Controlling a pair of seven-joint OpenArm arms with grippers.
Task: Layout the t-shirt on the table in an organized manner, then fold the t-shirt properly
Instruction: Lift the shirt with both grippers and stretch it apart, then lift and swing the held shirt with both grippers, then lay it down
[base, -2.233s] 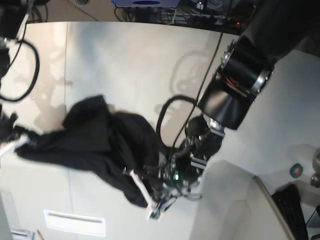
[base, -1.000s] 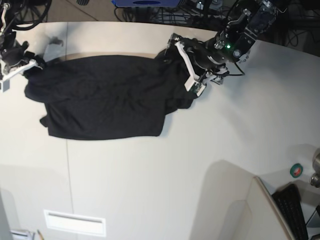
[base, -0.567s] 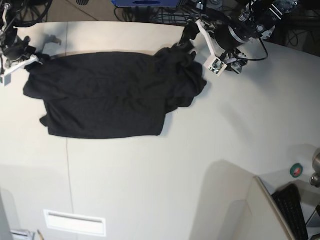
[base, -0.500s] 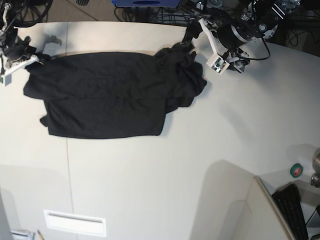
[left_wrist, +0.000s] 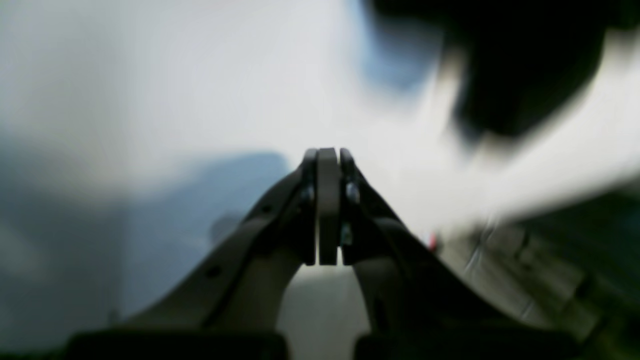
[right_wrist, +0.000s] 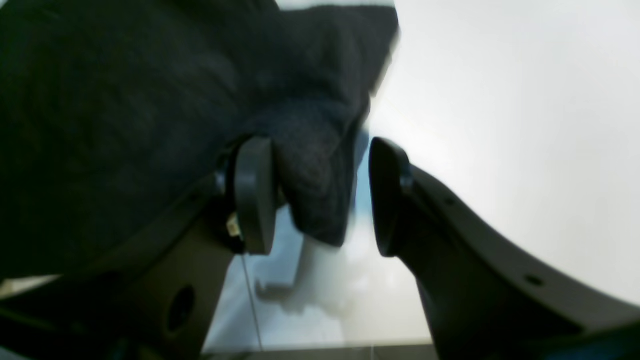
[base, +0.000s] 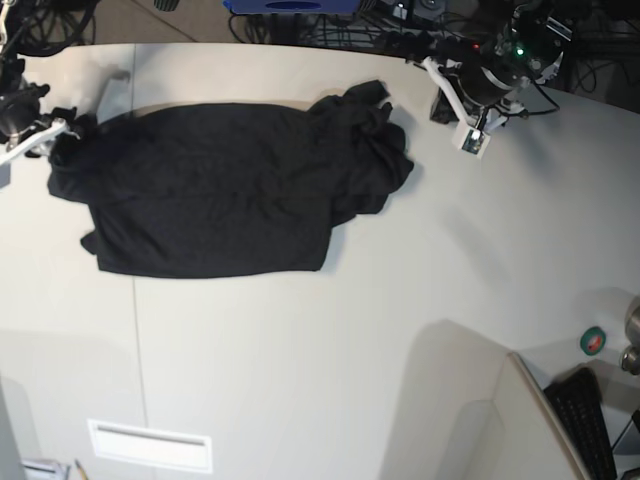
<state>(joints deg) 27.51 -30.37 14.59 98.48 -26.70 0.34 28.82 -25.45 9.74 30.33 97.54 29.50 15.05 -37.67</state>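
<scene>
The shirt (base: 220, 185) lies across the upper middle of the table (base: 330, 340), in the base view. Most of it is flat, but the end at the upper right is bunched up in a heap. So your job now is to smooth that heap out before you fold. Grab the edge of the cloth, not the thick lump, and pull it gently out toward the right. Keep the other end still so the whole shirt does not slide. Your left gripper (base: 470, 125) is at the upper right of the base view, near the bunched end but not touching it. Its wrist view shows the two fingers pressed flat together with nothing between them, so it is closed and empty. Your right gripper (base: 35, 130) is at the far left edge, right at the shirt's corner. In its wrist view the fingers (right_wrist: 255, 195) stand apart, and a fold of cloth hangs between them. That cloth touches one finger, but it is not pinched.
</scene>
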